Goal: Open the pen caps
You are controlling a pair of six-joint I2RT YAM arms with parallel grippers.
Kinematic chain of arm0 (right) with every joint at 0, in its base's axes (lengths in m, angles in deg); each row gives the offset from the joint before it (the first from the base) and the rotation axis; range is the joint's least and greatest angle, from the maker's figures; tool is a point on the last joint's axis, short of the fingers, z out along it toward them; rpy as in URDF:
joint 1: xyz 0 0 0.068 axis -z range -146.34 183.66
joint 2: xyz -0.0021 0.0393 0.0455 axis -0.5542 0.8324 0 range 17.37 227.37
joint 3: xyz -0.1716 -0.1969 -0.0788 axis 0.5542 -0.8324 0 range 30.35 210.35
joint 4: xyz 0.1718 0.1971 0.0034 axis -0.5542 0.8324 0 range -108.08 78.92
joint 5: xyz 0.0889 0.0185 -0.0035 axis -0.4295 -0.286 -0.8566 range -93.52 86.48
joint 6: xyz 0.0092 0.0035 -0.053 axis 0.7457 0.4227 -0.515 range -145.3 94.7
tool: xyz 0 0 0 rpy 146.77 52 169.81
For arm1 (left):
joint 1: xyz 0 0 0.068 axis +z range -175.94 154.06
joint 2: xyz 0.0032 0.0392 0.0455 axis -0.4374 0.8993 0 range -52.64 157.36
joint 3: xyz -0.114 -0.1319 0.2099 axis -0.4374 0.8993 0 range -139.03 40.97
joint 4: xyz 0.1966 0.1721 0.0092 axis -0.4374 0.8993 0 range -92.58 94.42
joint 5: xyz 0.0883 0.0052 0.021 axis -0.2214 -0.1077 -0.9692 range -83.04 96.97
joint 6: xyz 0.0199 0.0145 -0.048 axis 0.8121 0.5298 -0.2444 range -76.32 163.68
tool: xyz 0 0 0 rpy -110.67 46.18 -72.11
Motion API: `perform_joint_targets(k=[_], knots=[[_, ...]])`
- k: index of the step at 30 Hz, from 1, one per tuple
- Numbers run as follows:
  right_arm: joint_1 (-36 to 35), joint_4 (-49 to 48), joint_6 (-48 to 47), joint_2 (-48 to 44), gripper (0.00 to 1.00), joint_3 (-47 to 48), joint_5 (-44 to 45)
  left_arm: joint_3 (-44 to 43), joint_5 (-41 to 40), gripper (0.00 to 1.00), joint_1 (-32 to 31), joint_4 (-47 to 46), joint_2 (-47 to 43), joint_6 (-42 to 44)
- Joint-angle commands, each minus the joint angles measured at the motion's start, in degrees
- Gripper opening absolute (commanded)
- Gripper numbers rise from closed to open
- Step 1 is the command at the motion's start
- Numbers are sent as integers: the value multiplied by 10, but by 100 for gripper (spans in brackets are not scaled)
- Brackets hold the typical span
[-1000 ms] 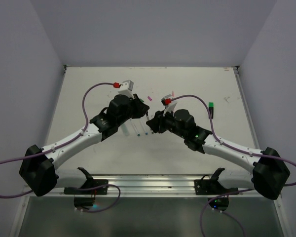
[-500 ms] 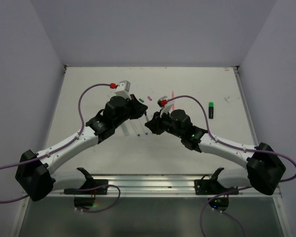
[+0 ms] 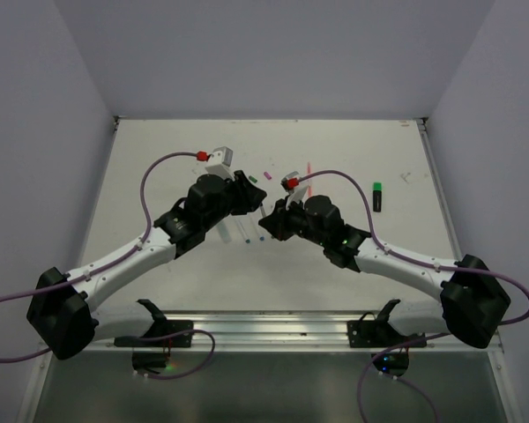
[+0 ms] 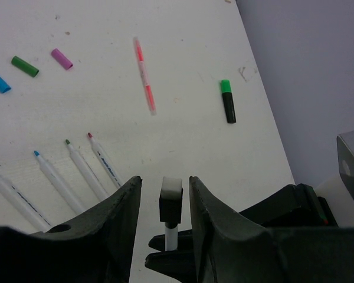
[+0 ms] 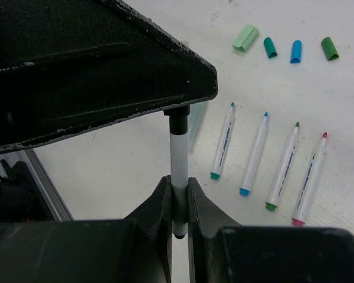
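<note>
Both arms have barely moved since a second ago, and the two end effectors still meet over the middle of the bench [image 3: 353, 154]. The left one's fingers have parted and the right one's have closed.

The left end effector [image 4: 164, 184] stands partly open. The black cap [image 4: 170, 199] sits between its fingers, with a sliver of gap showing on each side, so it appears not to be gripped. That cap is still seated on the end of the white pen [image 5: 178, 156]. The right end effector [image 5: 178, 181] is clamped narrowly around this pen's barrel, near the end away from the cap. The pen stands roughly upright between the two tools.

Beyond the right end effector's fingertips, four uncapped pens [image 5: 255, 153] lie side by side on the bench, coloured tips pointing away. Farther out past them lie a pale green cap [image 5: 246, 37], a teal cap [image 5: 270, 47], a blue cap [image 5: 295, 51] and a dark green cap [image 5: 329, 48], in a loose row.

Ahead of the left end effector, a magenta cap [image 4: 62, 58] lies just beside the dark green one. A pink pen [image 4: 144, 73] lies farther ahead, well apart from a black highlighter [image 4: 229, 109] that still wears its bright green cap [image 4: 225, 86].

Thin dark print runs along the barrels of the uncapped pens, too small to read.
</note>
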Motion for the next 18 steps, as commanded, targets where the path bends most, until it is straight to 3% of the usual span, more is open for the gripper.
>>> perform_joint_targets(k=[1, 11, 14, 18], knots=[[2, -9, -3, -6, 0, 26, 7, 3, -2, 42, -3, -33, -12, -5], [2, -7, -4, -2, 0, 29, 4, 3, 6, 34, -3, -43, 2, -10], [2, -6, -5, -3, 0, 30, 5, 2, 3, 30, -3, -40, 3, -10], [2, -5, -7, 2, 0, 29, 4, 0, 0, 16, -3, -42, 2, -9]])
